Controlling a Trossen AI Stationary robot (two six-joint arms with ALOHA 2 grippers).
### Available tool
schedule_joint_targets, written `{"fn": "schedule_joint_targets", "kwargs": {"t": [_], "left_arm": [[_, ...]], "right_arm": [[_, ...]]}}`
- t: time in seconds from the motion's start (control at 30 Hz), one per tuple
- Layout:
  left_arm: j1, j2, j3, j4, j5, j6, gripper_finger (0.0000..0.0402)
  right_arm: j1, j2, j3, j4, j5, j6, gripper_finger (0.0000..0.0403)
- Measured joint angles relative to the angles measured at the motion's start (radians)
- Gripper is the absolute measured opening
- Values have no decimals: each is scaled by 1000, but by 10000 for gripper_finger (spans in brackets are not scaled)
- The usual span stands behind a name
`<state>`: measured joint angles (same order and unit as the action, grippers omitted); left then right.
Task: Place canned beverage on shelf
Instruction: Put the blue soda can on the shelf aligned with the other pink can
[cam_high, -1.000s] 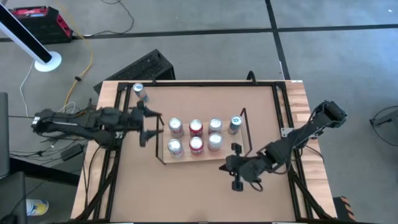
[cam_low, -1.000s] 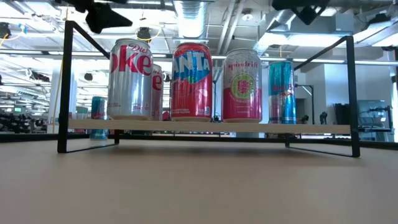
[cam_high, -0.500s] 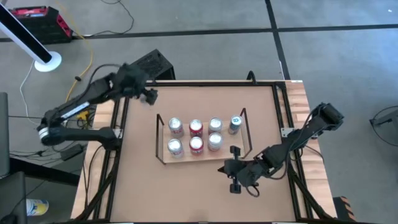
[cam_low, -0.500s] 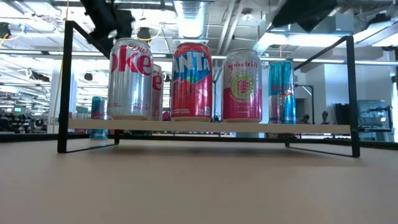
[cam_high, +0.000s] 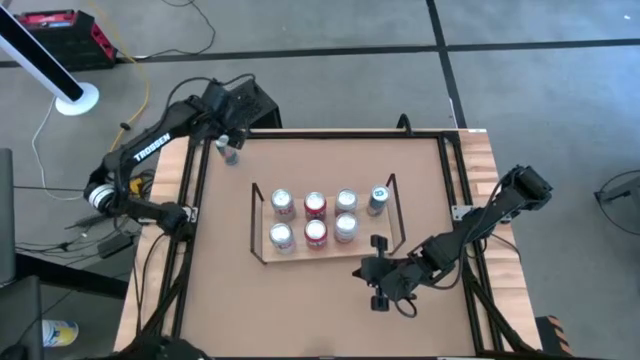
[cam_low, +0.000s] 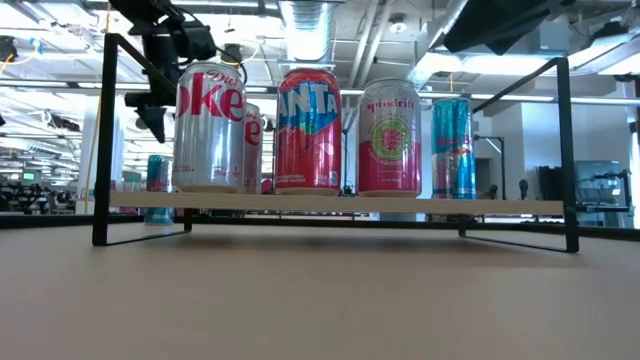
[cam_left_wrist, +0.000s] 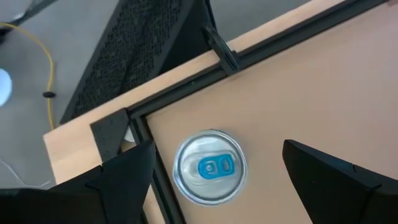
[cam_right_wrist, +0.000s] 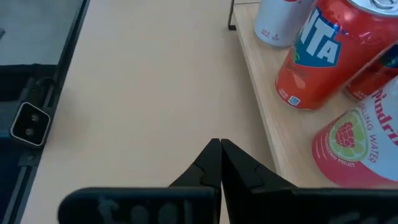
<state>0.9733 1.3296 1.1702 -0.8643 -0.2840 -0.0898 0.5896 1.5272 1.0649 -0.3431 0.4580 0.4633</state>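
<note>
Can (cam_high: 230, 153) stands loose at the tabletop's (cam_high: 330, 300) far left corner, well apart from the shelf (cam_high: 262, 240); you are at the reach step. Your left gripper (cam_left_wrist: 211, 177) hangs right above it, jaws wide and holding nothing. Next you lower them around the can and close. Seven cans fill the shelf; one front slot at its right end is bare. Your right gripper (cam_high: 377, 290) waits near the shelf's front, jaws closed

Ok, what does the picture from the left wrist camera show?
A silver can with a blue tab stands on the table near its corner, seen from above. The left gripper hangs over it, its dark fingers open, one on each side.
</note>
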Motion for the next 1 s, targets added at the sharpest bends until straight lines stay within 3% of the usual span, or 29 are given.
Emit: {"fn": "schedule_joint_targets", "kwargs": {"t": [0.27, 0.53, 1.0], "left_arm": [[60, 0, -49, 10, 16, 7, 338], [78, 0, -144, 139, 62, 52, 338], [80, 0, -146, 116, 71, 44, 338]], "right_arm": [[0, 0, 0, 1, -1, 8, 27], [-1, 0, 0, 0, -11, 8, 27], [-3, 0, 0, 0, -11, 1, 27]]}}
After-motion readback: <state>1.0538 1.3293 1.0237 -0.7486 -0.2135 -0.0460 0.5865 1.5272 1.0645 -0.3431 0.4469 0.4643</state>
